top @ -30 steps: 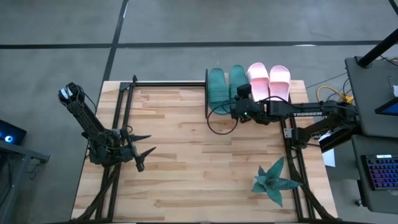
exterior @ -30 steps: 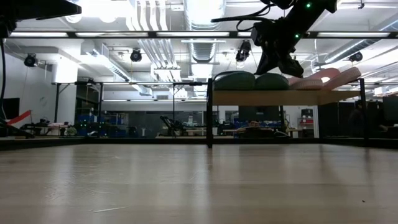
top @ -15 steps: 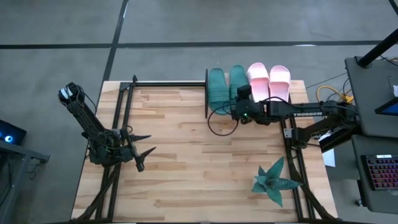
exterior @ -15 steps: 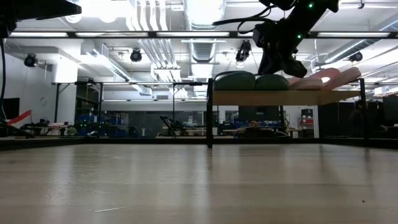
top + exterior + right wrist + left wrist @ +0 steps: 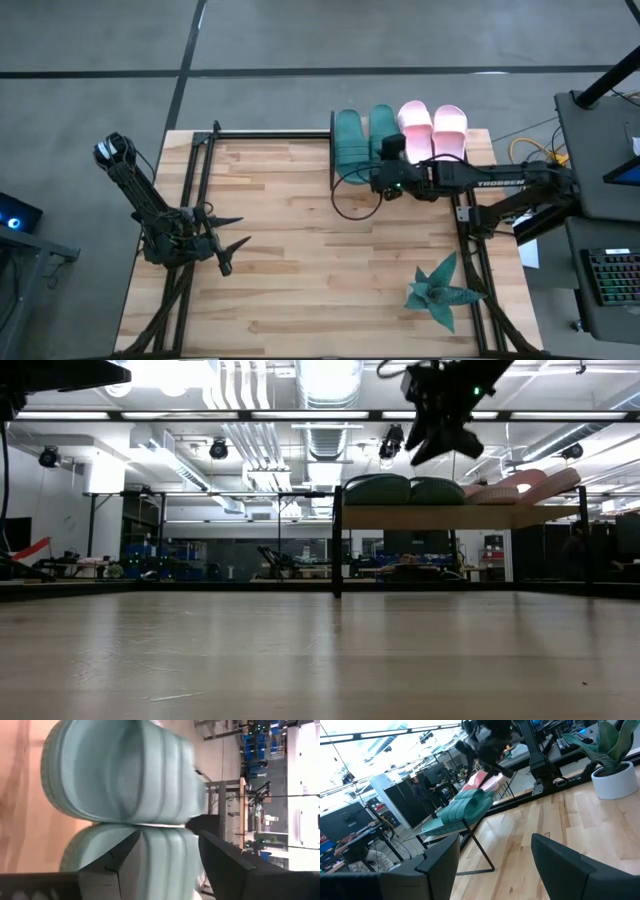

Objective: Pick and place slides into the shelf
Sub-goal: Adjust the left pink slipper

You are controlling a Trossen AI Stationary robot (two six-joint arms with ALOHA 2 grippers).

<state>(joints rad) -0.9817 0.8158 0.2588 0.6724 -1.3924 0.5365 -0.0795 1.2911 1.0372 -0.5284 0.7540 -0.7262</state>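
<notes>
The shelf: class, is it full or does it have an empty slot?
Full: the shelf holds two teal slides and two pink slides side by side, spanning its width.

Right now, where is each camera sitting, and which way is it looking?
High view: above, looking straight down at the table; both arms show.
Low view: at tabletop height, looking across at the shelf; right claw above.
Left wrist: looks across the table past its open left claw.
Right wrist: looks down on the teal slides.
All four views share the teal slides.
</notes>
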